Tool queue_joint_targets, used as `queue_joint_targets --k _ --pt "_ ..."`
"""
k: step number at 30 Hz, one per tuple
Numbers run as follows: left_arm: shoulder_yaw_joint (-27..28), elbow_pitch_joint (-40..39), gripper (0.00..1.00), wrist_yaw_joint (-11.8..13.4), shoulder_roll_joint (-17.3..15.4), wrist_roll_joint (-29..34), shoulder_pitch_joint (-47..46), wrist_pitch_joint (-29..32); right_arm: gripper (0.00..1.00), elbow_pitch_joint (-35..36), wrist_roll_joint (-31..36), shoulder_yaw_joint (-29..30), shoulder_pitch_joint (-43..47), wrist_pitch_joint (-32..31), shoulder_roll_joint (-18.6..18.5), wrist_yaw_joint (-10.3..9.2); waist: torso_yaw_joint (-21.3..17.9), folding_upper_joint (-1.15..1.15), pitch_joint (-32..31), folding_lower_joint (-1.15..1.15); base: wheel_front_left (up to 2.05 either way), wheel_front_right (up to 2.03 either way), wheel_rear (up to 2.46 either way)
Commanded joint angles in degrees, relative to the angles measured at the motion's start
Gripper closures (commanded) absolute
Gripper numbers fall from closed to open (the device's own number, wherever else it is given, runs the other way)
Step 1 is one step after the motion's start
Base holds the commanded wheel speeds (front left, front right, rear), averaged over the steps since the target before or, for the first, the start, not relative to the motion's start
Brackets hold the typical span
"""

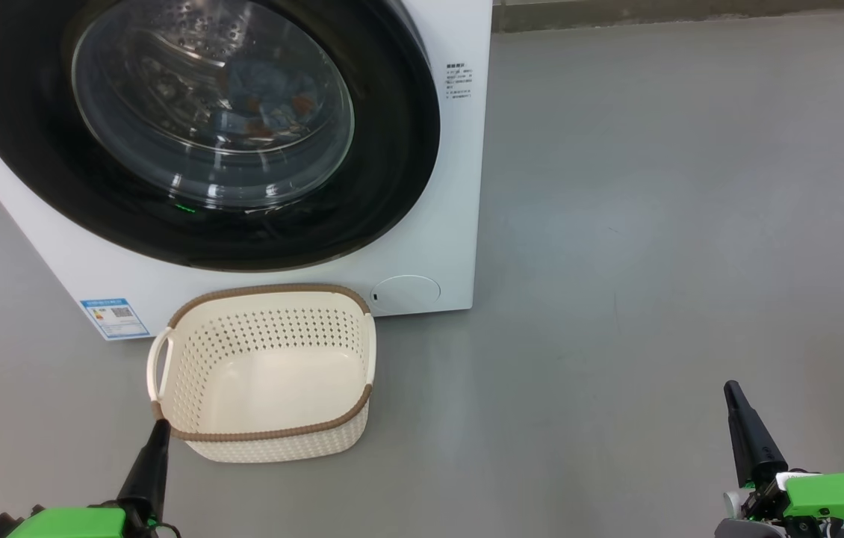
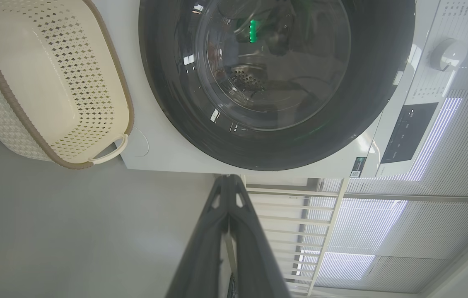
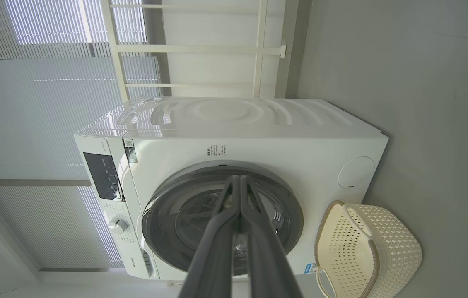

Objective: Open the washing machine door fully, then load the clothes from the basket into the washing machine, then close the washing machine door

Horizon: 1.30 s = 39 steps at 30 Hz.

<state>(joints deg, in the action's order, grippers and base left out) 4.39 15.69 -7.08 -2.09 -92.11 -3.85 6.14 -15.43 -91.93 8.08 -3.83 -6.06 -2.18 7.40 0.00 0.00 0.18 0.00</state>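
So the washer point(image 1: 459, 224) was the big thing in front of us, white and boxy, sitting on the grey floor point(image 1: 653, 224). Its door point(image 1: 392, 149) was shut flat against the front, a glossy black ring with the bulging glass point(image 1: 131, 112) in the middle. The basket point(image 1: 272, 444) sat upright on the floor right in front of the washer, below the door and a bit toward our left, with its bare cream bottom showing. The clothes point(image 1: 272, 104) were inside the washer. Through the glass we could make out light-blue fabric with some orange-brown on it, though reflections blurred the rest. Our left gripper point(image 1: 160, 427) came up from the lower left of the head view with both fingers pressed together. Its tip lined up with the basket's near-left corner, and we couldn't tell if it touched the rim. Our right gripper point(image 1: 733, 392) was at the lower right, well apart from the basket, fingers pressed together too. Smaller stuff: the round flap point(image 1: 405, 293) at the washer's bottom corner just beside the basket, a blue sticker point(image 1: 114, 317) at the other bottom corner, and a tiny green light point(image 1: 183, 208) glinting low on the door.
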Motion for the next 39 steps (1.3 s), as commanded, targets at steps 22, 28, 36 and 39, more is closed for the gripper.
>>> queue_joint_targets --k 22,28,36,39 --pt "2.09 -1.65 1.00 -0.41 -0.86 -0.09 -2.33 0.32 1.00 1.41 -0.24 -1.57 -2.35 -0.42 -0.70 0.09 0.00 0.00 0.00 0.00 0.00 0.00 0.00" --pt "2.10 -1.65 1.00 -0.41 -0.85 -0.08 -2.33 0.33 1.00 1.41 -0.24 -1.57 -2.35 -0.42 -0.70 0.09 0.00 0.00 0.00 0.00 0.00 0.00 0.00" --pt "2.11 -1.65 1.00 -0.41 -0.84 -0.07 -2.33 0.34 1.00 1.41 -0.24 -1.57 -2.35 -0.42 -0.70 0.09 0.00 0.00 0.00 0.00 0.00 0.00 0.00" --pt "2.12 -1.65 1.00 -0.41 -0.84 -0.07 -2.33 0.34 1.00 1.41 -0.24 -1.57 -2.35 -0.42 -0.70 0.09 0.00 0.00 0.00 0.00 0.00 0.00 0.00"
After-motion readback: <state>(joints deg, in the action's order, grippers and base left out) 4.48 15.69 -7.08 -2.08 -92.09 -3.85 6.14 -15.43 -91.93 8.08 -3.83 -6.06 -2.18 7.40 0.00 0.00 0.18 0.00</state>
